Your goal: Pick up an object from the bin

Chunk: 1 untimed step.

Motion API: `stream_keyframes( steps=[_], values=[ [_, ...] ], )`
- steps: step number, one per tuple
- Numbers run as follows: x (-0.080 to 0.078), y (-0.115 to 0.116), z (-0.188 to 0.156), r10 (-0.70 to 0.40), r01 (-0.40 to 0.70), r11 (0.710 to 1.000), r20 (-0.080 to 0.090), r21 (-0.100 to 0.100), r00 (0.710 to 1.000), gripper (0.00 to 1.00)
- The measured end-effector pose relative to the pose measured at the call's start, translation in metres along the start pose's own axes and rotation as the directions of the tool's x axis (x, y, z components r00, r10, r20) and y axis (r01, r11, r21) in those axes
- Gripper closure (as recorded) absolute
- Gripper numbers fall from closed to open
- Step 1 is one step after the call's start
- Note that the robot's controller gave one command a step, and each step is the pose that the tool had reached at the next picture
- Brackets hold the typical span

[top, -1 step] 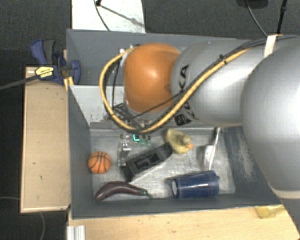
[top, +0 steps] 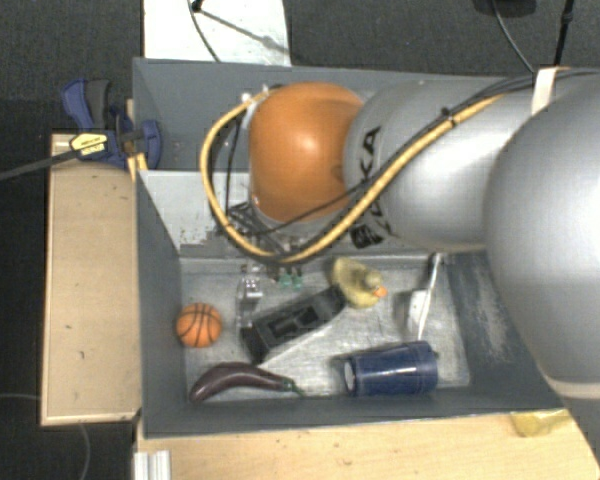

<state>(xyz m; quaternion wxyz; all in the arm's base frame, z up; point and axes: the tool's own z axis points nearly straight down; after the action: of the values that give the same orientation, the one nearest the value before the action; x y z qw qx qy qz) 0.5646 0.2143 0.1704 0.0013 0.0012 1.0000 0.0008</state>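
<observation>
Pincer (top: 248, 294) low over the bin (top: 162, 268) floor, left of middle; open or closed, can't tell. Black oblong block (top: 295, 318) just beside it on the right, long axis lower-left to upper-right. Orange ball (top: 198, 325) near on the left.

A robotics lab, with a picking rig at its centre.
A big silver industrial arm (top: 480, 148) with an orange wrist cover (top: 300, 148) and a looped yellow cable (top: 220, 158) reaches from the right into a grey metal bin (top: 160, 268); the bin holds a mismatched set of small items: a toy basketball (top: 198, 325), a yellow rubber duck (top: 358, 282), a blue can (top: 392, 369), a dark purple aubergine shape (top: 242, 380); dark carpet (top: 40, 28) surrounds it; loose black leads (top: 565, 18) trail at the far side.
</observation>
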Motion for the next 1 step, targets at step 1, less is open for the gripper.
stream_keyframes(
  steps=[1],
  values=[
    [0.0128,0.0174,0.0399,-0.160,0.160,0.987,0.007,0.000,0.987,0.00]
  ],
)
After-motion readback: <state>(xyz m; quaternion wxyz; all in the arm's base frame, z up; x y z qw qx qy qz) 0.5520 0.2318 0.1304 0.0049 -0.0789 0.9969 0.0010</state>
